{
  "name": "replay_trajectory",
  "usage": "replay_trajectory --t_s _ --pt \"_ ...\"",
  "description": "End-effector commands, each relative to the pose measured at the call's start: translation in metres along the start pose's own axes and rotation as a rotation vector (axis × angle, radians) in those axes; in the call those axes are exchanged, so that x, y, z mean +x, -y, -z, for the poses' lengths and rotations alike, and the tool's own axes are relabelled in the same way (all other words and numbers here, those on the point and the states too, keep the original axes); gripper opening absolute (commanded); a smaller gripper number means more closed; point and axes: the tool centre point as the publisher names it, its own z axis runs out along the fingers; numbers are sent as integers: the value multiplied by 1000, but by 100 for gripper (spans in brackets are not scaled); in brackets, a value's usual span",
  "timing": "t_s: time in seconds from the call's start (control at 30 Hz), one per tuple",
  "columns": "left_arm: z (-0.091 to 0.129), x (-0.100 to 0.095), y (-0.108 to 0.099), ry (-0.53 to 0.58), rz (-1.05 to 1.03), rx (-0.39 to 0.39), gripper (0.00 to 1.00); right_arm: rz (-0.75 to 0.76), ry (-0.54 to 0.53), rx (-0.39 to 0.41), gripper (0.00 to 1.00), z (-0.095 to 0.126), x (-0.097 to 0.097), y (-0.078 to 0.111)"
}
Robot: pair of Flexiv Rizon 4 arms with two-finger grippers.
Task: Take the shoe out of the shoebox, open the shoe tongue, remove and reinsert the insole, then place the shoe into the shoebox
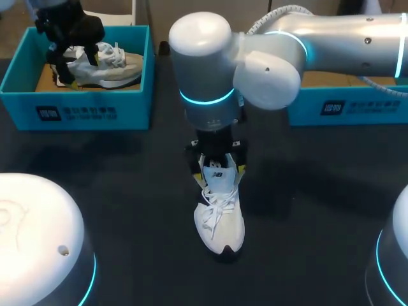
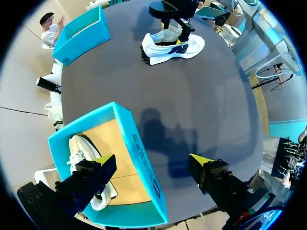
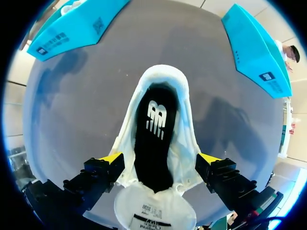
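White shoe [image 1: 220, 217] upright on the dark table [image 1: 127, 191], at its middle, toe toward the robot and heel away. The tongue [image 3: 153, 214] stands up, leaning forward, behind the uncovered laces. This leaves the opening clear, and the black insole [image 3: 153, 139] lies flat inside with its pale logo exposed.

Right gripper [image 1: 222, 175]: directly above the white shoe's opening, on the arm that enters from the right and reaches to the middle. In the right wrist view the right gripper [image 3: 160, 158] is spread wide. One yellow tip stands just beside each flank of the collar, and the insole shows between them. It pinches nothing.

Left shoebox [image 1: 76, 108]: teal, standing behind the white shoe and well to its left. It contains a second shoe [image 1: 111, 67], pale and lying on the brown floor of the box.

Left gripper [image 1: 67, 73]: well apart from the white shoe, over the left shoebox. In the left wrist view the left gripper [image 2: 147, 160] is spread and holds nothing. It hovers above the box's near wall [image 2: 139, 163]. One finger [image 2: 91, 175] is over the box, higher than the second shoe [image 2: 84, 153]. The other is outside, above the table.

Right shoebox [image 1: 344, 105]: also teal, standing behind the white shoe and well to its right, partly covered by the right arm.
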Motion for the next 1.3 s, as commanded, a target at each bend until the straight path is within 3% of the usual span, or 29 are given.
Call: replay_trajectory --t_s 0.03,0.33,0.67,1.03,1.13,1.17,1.3 --pt "0 0 0 0 -1 -1 100 -10 13 -18 100 10 -1 11" --pt "0 0 0 0 -1 -1 100 -61 2 -27 100 21 1 36" --pt "0 0 0 0 -1 -1 100 -144 -12 16 100 33 0 74" --pt "0 0 0 0 -1 -1 100 -148 -12 15 100 54 21 103" --pt "0 0 0 0 -1 -1 100 -149 -22 -1 77 57 20 109" --pt "0 0 0 0 -1 -1 100 -150 -18 3 50 58 21 109" --pt "0 0 0 0 -1 -1 100 -125 -27 7 42 58 25 108"
